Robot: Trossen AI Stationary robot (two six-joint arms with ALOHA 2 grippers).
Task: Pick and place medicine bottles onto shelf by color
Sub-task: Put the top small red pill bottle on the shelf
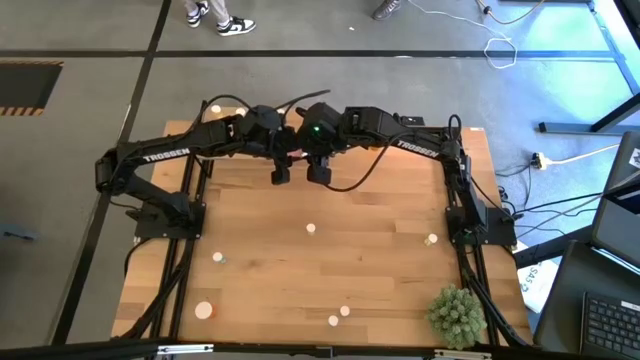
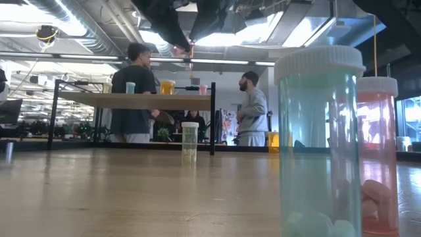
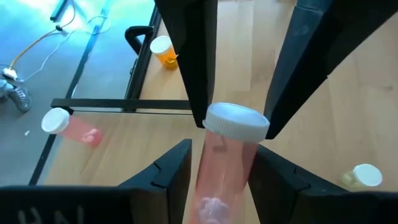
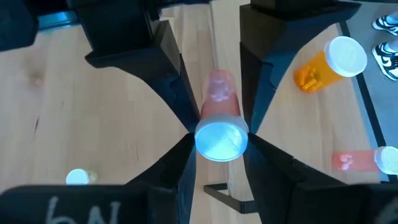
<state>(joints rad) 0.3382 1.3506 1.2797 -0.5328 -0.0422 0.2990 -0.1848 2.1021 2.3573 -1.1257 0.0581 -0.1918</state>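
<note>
Grey floor [image 1: 80,40] around wooden table [image 1: 330,270], cables [image 1: 500,45] upper right. Low view: exposed ceiling ducts [image 2: 72,26], two people [image 2: 135,92] standing mid-frame.

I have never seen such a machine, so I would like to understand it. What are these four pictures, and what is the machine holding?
It is a robot with two dark arms at a wooden table; each ends in a two-finger claw. One picture looks down from above, one looks level across the tabletop, and two come from cameras on the wrists. Both claws meet over the far side of the table. The right claw grips one pink bottle with a white cap, and the left claw has its fingers around it but not yet closed, as if passing it between them. Small bottles stand scattered on the table, beside a spiky green plant ball. On the shelf stand a few more. Two people stand in the room behind.
</note>
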